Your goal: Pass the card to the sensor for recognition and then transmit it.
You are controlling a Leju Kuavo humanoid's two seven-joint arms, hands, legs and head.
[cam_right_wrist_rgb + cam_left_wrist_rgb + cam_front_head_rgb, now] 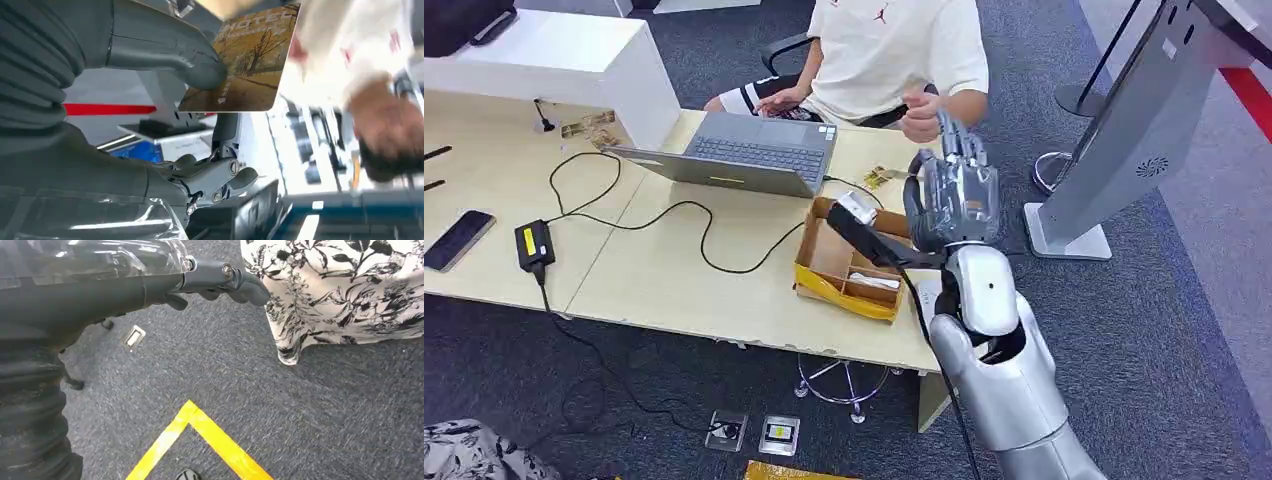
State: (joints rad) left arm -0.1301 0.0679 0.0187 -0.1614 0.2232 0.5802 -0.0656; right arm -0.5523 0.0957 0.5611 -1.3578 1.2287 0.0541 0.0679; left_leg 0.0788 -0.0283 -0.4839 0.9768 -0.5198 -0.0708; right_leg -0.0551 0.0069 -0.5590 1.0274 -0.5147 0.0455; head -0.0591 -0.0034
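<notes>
Pinching the card point(245, 60) under the thumb, raised past the table point(724, 290) edge near a person's hand point(921, 117) — right hand point(957, 195); left hand point(210, 282) hanging over carpet, fingers open, holding nothing

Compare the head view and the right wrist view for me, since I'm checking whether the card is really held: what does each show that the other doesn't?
Head view alone: the table, laptop and cardboard box.

Right wrist view alone: the card, printed with autumn trees, pinched under the thumb.

Both: the right hand raised toward the person in a white shirt.
</notes>
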